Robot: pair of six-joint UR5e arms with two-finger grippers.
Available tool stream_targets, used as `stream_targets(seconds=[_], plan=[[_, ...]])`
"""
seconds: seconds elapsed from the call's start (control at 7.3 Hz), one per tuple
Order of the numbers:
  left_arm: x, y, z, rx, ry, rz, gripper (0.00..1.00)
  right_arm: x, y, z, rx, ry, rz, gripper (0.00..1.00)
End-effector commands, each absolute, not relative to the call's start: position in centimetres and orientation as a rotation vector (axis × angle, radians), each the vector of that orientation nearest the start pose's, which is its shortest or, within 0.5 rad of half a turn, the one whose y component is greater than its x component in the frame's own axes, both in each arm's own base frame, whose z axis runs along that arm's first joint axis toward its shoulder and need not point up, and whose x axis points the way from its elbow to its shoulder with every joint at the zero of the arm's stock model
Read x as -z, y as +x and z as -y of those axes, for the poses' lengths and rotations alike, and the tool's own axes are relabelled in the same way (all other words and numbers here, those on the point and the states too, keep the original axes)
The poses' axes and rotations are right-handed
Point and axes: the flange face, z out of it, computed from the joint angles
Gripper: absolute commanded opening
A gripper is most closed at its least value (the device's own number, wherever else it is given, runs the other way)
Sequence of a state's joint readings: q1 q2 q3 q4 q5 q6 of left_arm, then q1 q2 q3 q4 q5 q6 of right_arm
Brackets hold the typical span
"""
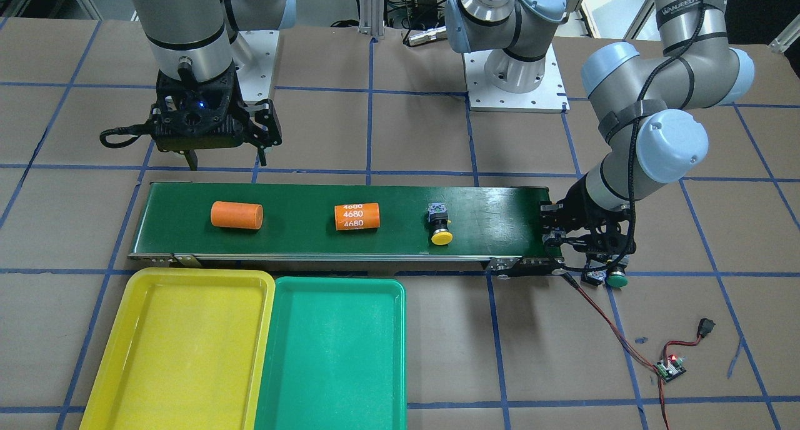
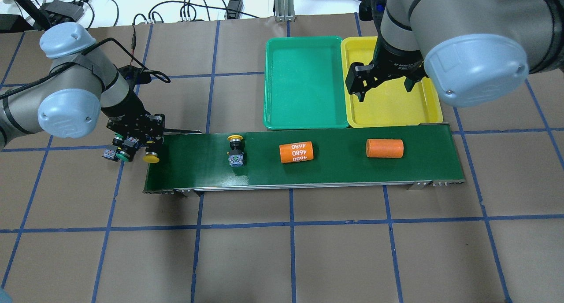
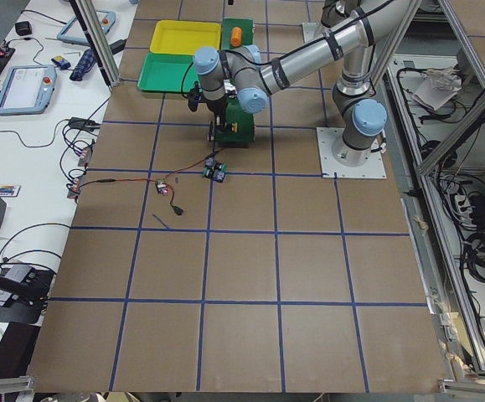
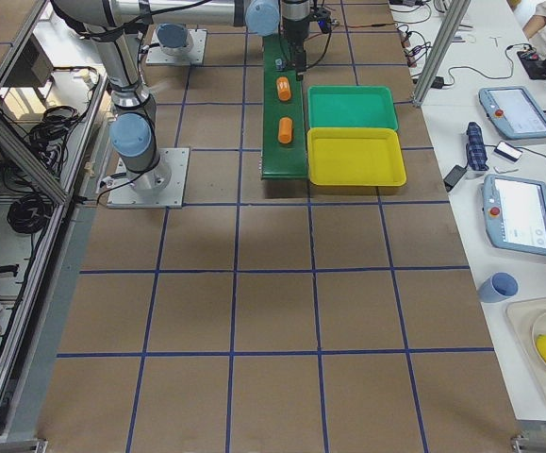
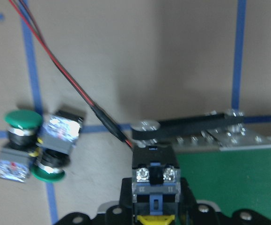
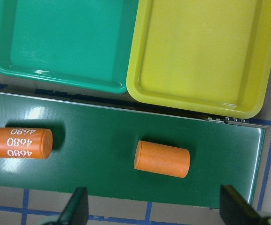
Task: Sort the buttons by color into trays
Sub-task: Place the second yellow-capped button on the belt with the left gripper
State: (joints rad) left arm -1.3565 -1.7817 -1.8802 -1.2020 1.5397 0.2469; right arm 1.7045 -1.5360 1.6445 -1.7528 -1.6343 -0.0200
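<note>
My left gripper [image 2: 149,148] is shut on a yellow button [image 2: 151,157] and holds it at the left end of the conveyor; in the left wrist view the button's grey body [image 5: 155,176] sits between the fingers. Two green buttons [image 5: 25,123] lie on the table just beside it, also seen overhead [image 2: 120,153]. A second yellow button [image 2: 235,149] lies on the belt. My right gripper [image 2: 382,88] is open and empty, high above the belt's right end near the yellow tray [image 2: 434,107]. The green tray [image 2: 304,74] stands next to it. Both trays are empty.
Two orange cylinders lie on the dark-green conveyor belt [image 2: 343,166]: one marked "4680" [image 2: 296,152], one plain [image 2: 384,148]. A red-black wire [image 1: 603,320] runs from the belt's end to a small controller board [image 1: 670,369] on the table.
</note>
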Motion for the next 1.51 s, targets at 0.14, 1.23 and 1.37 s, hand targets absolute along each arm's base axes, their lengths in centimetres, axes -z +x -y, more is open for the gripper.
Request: stream_targets(seconds=[0.14, 1.23, 1.37], plan=[[-25.9, -2.6, 52.7, -0.259, 0.054, -3.202, 0.86, -45.1, 19.5, 48.9, 0.110, -0.239, -3.196, 1.00], [-31.2, 11.5, 57.2, -0.029, 0.054, -3.177, 1.00, -46.3, 19.2, 49.6, 0.300, -0.230, -3.248, 1.00], [-29.0, 15.5, 57.0, -0.005, 0.109, -3.174, 0.95, -46.4, 19.2, 49.6, 0.306, -0.226, -3.249, 1.00]])
